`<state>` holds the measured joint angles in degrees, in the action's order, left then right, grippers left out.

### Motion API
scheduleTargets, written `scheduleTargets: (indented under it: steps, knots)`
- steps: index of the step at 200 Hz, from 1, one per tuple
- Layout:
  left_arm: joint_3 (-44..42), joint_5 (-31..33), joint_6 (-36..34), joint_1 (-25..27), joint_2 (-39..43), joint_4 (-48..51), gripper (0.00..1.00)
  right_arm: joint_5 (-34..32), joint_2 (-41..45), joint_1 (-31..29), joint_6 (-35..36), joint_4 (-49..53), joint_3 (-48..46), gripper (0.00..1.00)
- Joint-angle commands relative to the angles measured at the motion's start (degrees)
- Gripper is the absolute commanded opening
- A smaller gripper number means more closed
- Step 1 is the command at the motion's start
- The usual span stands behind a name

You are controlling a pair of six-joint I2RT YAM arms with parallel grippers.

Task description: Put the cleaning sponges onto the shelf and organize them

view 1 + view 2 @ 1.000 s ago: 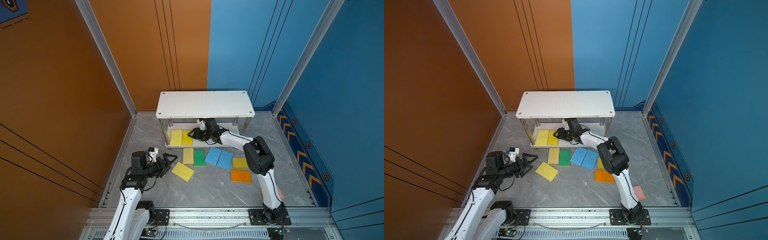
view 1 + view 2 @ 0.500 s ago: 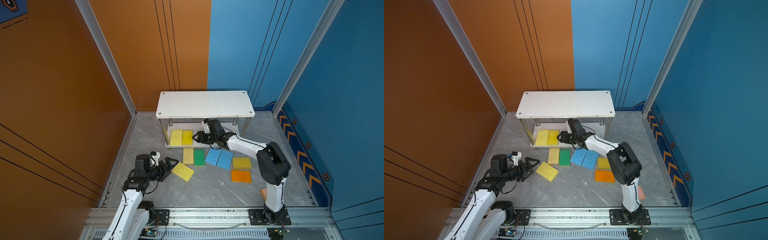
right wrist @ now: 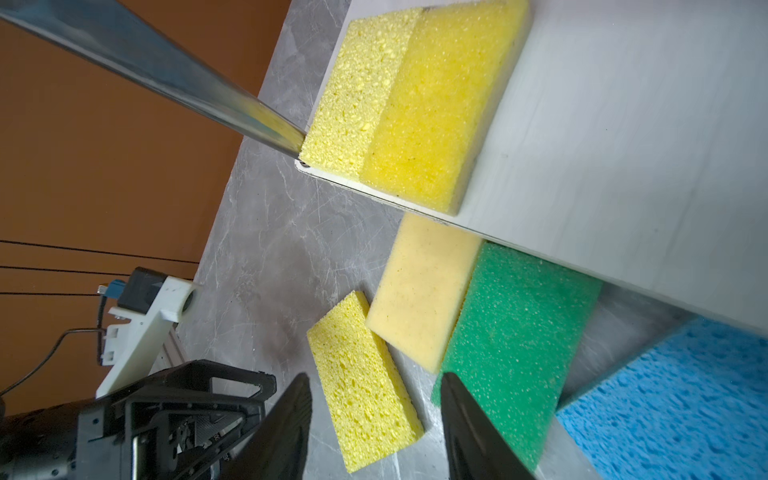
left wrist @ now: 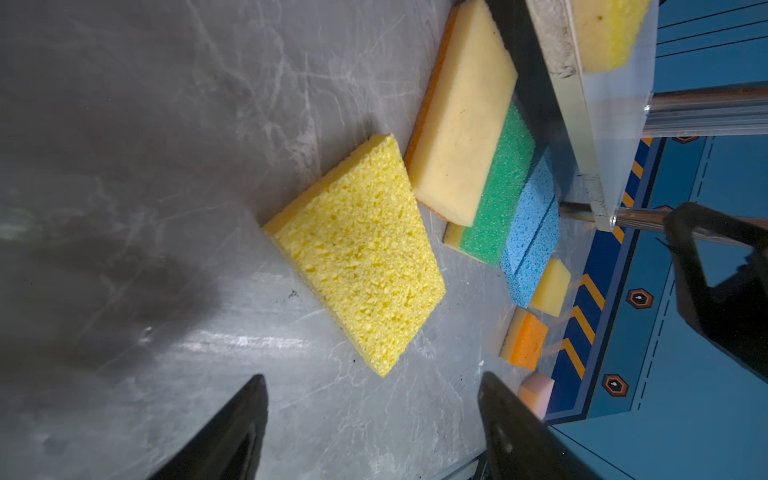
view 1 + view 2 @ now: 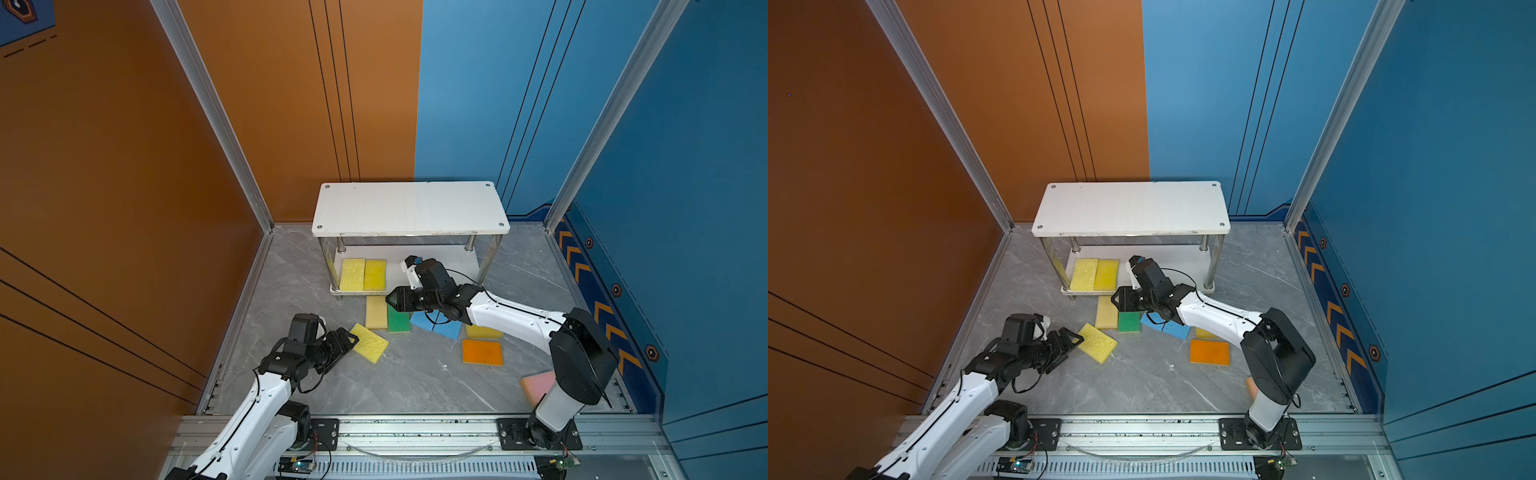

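The white shelf [image 5: 409, 208] holds two yellow sponges [image 5: 362, 274] side by side on its lower board. In front of it lie a beige sponge [image 5: 376, 311], a green one [image 5: 398, 320], two blue ones [image 5: 436, 326], a yellow one [image 5: 482, 331], an orange one [image 5: 482, 352] and a pink one [image 5: 538, 384]. A loose yellow sponge [image 4: 357, 249] lies just ahead of my left gripper [image 4: 374, 399], which is open and empty. My right gripper [image 3: 376, 378] hovers open and empty over the beige and green sponges [image 3: 511, 353].
Orange wall panels on the left and blue ones on the right enclose the grey marble floor [image 5: 415, 386]. A metal rail [image 5: 415, 432] runs along the front edge. The shelf's metal posts [image 5: 486, 257] stand close to my right arm.
My right gripper has pulled back out from under the shelf's top board to in front of the lower board. My left gripper has dropped and moved up to the loose yellow sponge, its jaws narrowing somewhat.
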<state>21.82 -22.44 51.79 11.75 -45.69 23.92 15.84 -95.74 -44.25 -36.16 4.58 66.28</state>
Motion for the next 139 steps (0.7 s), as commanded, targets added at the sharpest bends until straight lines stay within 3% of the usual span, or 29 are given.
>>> scheduleTargets:
  steps: [1, 91, 139]
  knots:
    - [-1.17, 2.91, 0.07, 0.72, -2.18, -1.9, 0.75, -2.21, 2.7, -0.16, 0.57, 1.66, -2.21, 0.52]
    - [0.29, 3.72, -0.5, 2.84, -15.45, -10.88, 0.58, -3.53, 6.0, -0.48, 0.48, 1.66, -6.4, 0.52]
    - [1.0, 4.14, -2.22, 2.88, -18.25, -11.97, 0.5, -3.79, 6.01, -0.44, 0.74, 2.11, -6.34, 0.52]
